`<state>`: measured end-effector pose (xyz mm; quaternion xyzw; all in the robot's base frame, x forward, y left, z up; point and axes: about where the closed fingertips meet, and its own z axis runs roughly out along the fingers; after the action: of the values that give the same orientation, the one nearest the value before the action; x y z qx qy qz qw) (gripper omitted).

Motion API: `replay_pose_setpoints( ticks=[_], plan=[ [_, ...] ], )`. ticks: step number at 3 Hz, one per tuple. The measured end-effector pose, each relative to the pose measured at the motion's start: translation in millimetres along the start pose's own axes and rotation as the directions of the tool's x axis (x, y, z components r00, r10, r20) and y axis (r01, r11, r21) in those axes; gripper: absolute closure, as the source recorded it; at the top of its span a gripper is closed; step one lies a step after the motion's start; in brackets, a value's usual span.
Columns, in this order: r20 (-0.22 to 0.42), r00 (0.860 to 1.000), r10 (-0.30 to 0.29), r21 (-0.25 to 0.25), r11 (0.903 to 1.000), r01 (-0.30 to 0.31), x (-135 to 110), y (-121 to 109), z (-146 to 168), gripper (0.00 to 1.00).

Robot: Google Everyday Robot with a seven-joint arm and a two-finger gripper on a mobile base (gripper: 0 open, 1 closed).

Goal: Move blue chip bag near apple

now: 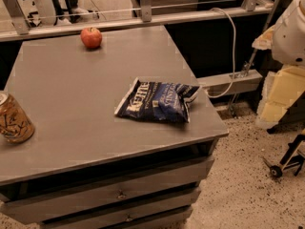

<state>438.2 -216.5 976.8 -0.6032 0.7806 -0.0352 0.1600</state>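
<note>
The blue chip bag lies flat on the grey table, near its right front corner, with the white lettering facing up. The apple stands at the far edge of the table, left of the middle, well apart from the bag. My arm shows as white and yellowish segments at the right edge of the view. My gripper is the yellowish part at the right edge, off the table and above its top, far from the bag and holding nothing I can see.
A tan patterned drink can stands at the table's left front edge. The table has drawers below. A metal rail runs behind the far edge. A cable hangs at the right over a speckled floor.
</note>
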Motion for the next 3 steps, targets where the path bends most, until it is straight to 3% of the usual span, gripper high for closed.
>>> replay_pose_setpoints(
  ticks=[2, 3],
  plan=[
    [0.03, 0.999, 0.019, 0.017, 0.9997, -0.02, -3, -7, 11, 0.0],
    [0.103, 0.994, 0.027, 0.015, 0.9995, -0.029, -16, -22, 40, 0.0]
  ],
)
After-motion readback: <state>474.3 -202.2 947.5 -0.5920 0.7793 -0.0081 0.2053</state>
